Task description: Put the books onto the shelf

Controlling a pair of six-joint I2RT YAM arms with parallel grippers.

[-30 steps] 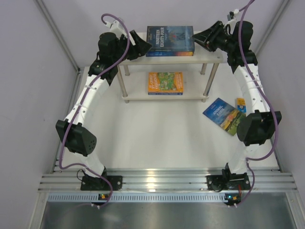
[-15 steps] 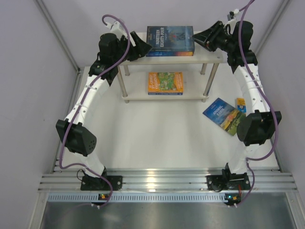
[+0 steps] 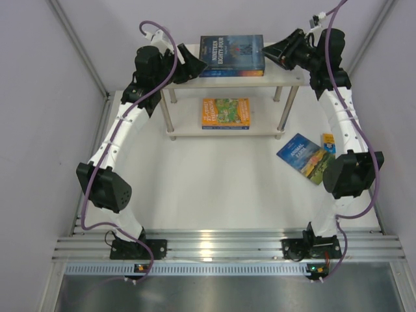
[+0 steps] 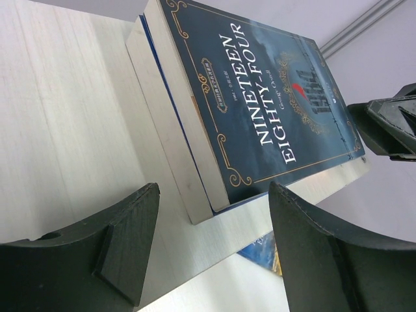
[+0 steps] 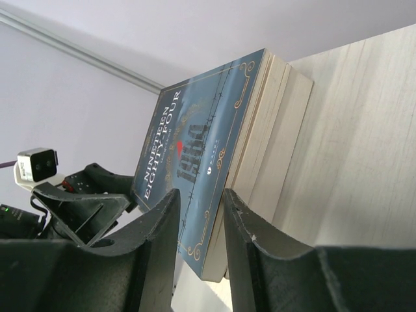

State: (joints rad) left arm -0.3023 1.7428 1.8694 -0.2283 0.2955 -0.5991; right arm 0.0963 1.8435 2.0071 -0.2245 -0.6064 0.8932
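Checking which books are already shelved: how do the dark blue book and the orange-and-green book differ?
The dark blue book lies on the shelf's top board, the orange-and-green book on the lower one. The blue one tops a stack of books; the orange-and-green one seems to lie alone. Both lie flat, cover up.

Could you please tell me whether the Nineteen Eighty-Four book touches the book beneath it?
Touching: the left wrist view shows Nineteen Eighty-Four lying flat on the book beneath, no gap.
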